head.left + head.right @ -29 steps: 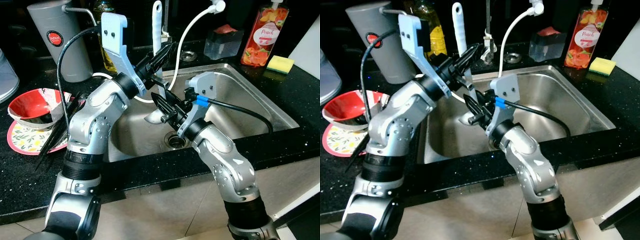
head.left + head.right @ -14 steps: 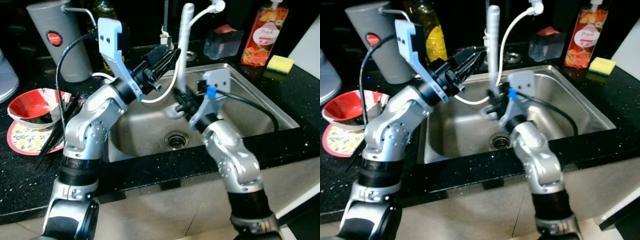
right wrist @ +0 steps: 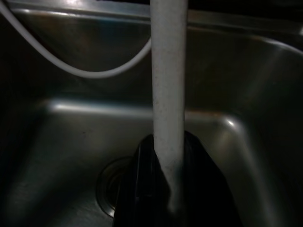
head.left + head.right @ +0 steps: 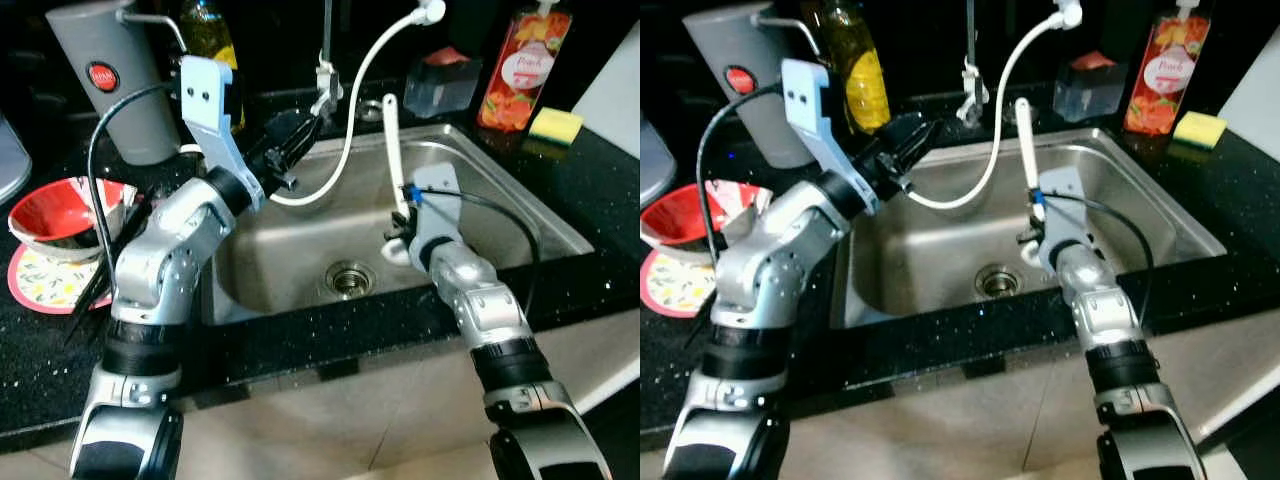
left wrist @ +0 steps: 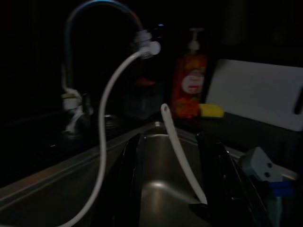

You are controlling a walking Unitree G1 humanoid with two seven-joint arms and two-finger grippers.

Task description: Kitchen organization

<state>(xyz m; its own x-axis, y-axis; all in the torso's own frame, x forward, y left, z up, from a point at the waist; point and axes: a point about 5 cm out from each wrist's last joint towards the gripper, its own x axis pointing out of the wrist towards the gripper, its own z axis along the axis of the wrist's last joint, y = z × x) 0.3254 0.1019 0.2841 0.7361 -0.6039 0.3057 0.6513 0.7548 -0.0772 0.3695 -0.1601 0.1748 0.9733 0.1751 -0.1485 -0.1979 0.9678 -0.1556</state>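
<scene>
Spoon (image 4: 392,150): long, white, upright | right end effector (image 4: 400,237) clamped on it | left end effector (image 4: 297,140) apart

The robot's silver left arm is raised, elbow bent, forearm reaching forward and to the right; its left gripper (image 4: 292,150) of two long black fingers is spread apart and holds nothing. The silver right arm stretches forward and upward from low on the right, and its right gripper (image 4: 398,228) is clamped, black fingers (image 3: 199,165) pressed together
</scene>
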